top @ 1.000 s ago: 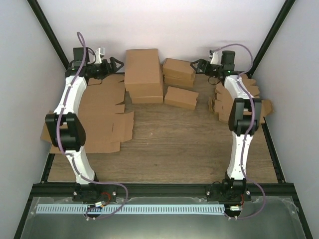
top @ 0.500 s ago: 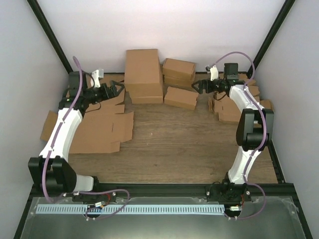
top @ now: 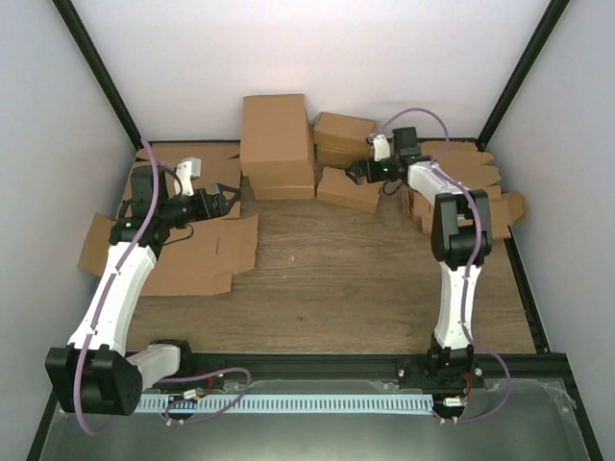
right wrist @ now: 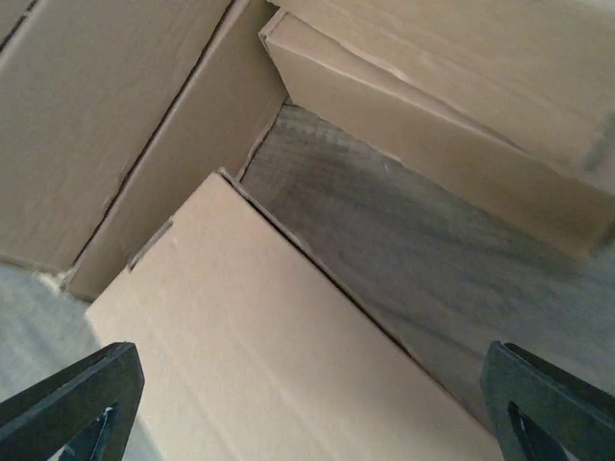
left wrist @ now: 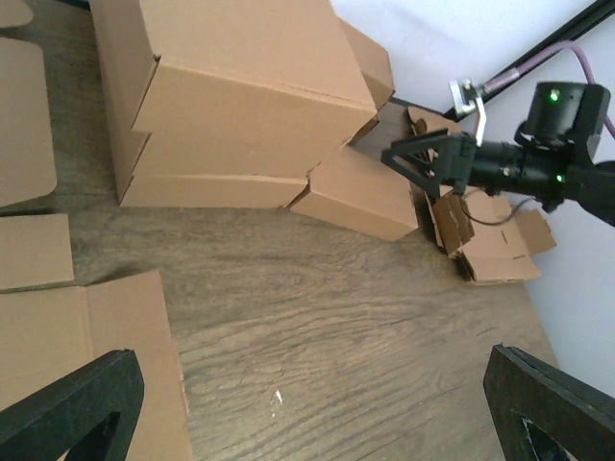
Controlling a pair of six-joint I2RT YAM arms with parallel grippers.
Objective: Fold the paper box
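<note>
both jaws wide open, paper box lying flat in the heap on the right

top view first: the left arm [top: 120, 274] reaches up the left side. the left jaws are spread and empty, pointing right over the right edge of the large flat brown cardboard sheets [top: 197, 252], near the foot of the tall stack of big folded brown cardboard boxes [top: 276, 134]. the right arm [top: 459, 240] bends back and inward. the right jaws, spread too, sit over a smaller closed brown cardboard box [top: 351, 197] on the wooden tabletop [top: 336, 288]; whether they touch it, i cannot tell from here. behind that box sits a stacked pair of closed brown cardboard boxes [top: 344, 134]. and the paper box [top: 492, 165]? it lies flat and unfolded among the small plain brown die-cut cardboard pieces with flaps, heaped at the right edge of the tabletop just beside the right arm. which piece it is, i cannot tell. it's well apart from the left jaws.

over to the left wrist view: the left jaws show at both bottom corners, far apart, wood grain and an edge of the flat cardboard sheets between them. ahead, the tall stack fills the upper left, and the smaller closed box has a corner right up against its base. across the way the right jaws stand open in a v over that box's far end, with the flapped die-cut pieces just beyond.

right wrist view now: the right jaws sit in the bottom corners, wide apart, gripping nothing. the smaller closed box's plain top fills the lower middle. beyond it runs a strip of tabletop, and more cardboard box walls crowd the top.
</note>
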